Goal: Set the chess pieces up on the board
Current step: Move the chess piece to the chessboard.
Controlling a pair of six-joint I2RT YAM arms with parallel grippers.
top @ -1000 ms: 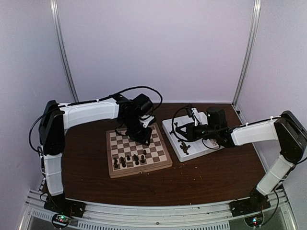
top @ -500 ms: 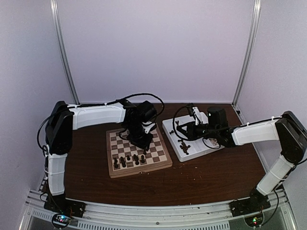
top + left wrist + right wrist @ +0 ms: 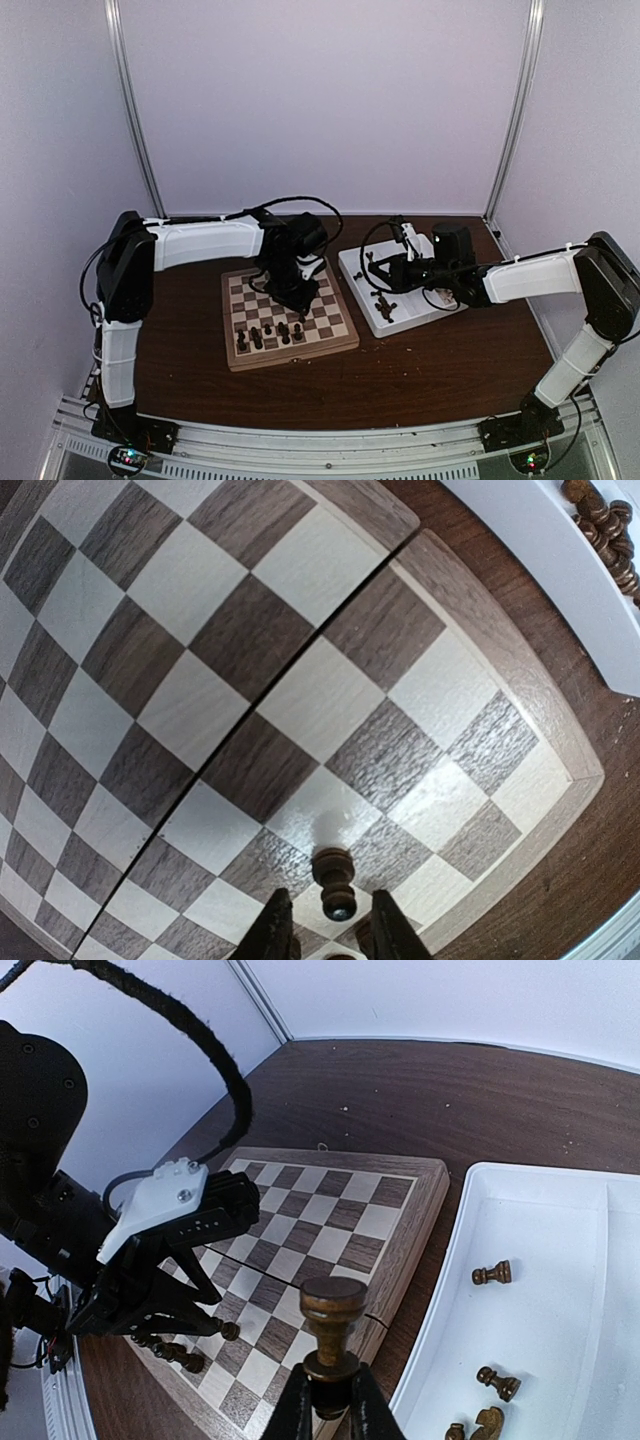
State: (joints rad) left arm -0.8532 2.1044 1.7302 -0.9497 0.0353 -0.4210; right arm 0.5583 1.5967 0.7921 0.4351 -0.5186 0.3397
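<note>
The left arm (image 3: 195, 240) reaches from the table's (image 3: 420, 385) left edge out over the board (image 3: 293, 353), which lies left of the table's middle. A short cluster of dark chess pieces (image 3: 270, 332) stands along the board's near edge; the other squares in the overhead view are bare. The left gripper (image 3: 332, 898) hangs low over the right part of the board, towards the edge that faces the tray. Its fingers (image 3: 274, 932) stand only a little apart. One dark piece (image 3: 334, 878) stands upright between their tips, and a thin strip of board shows on either side of it, so the fingers straddle the piece without pressing it. Just beyond the board's right edge a strip of dark table shows. The white tray (image 3: 470, 1173) lies beside it, on the far right part of the table. The right gripper (image 3: 325, 1388) hangs above the left part of the tray. Its fingers are pinched tight on the head end of a brown pawn (image 3: 331, 1322), which it holds upside down and clear of both surfaces. In the tray's left compartment lie at least four loose brown pieces (image 3: 492, 1274), one on its side near the left wall and three more nearer the wrist camera. The right arm (image 3: 525, 278) stretches back from there to the table's right edge.
</note>
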